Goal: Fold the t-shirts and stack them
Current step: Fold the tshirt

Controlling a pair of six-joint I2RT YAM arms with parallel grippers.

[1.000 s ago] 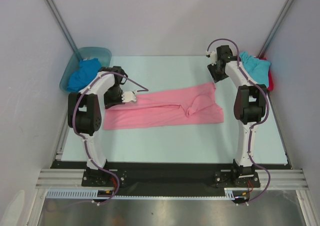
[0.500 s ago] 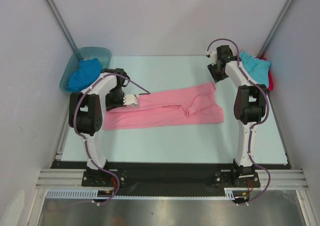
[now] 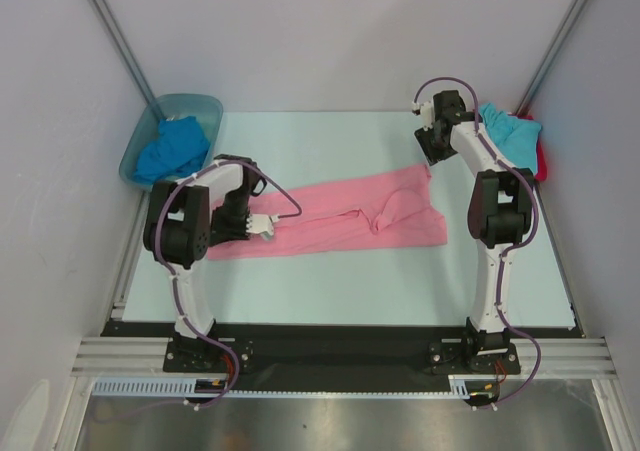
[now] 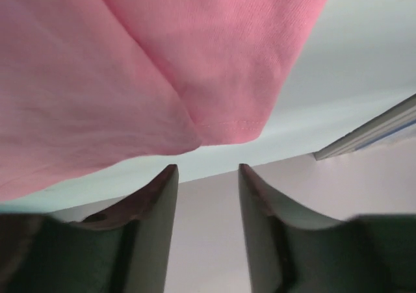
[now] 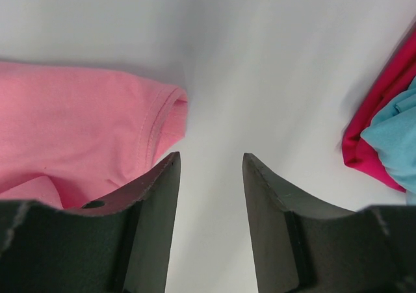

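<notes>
The pink shirt (image 3: 340, 216) lies long and mostly flat across the middle of the table (image 3: 330, 281). The blue shirt (image 3: 170, 149) sits in the tub (image 3: 185, 103) at the far left. The turquoise shirt (image 3: 508, 136) lies on the red shirt (image 3: 541, 159) at the far right. The left gripper (image 3: 262, 226) is down at the left end of the pink shirt. Its fingers are apart and nothing is between them. The right gripper (image 3: 432, 143) is by the far right corner of the pink shirt, and its fingers are apart and empty too. I think the left one could shut on air, because the cloth is beside its fingers and not between them. It could also push the edge and bunch it up. The right one might catch only the little sleeve (image 5: 162, 114) and pull the shirt crooked. From above I can see the whole shirt and a wrinkle near its middle, but I can't see the gaps in the fingers well. The left wrist camera shows a hem corner (image 4: 227, 127) just past the open fingers. The right wrist camera shows bare table between its fingers, with the sleeve to one side and the red and turquoise shirts to the other.
</notes>
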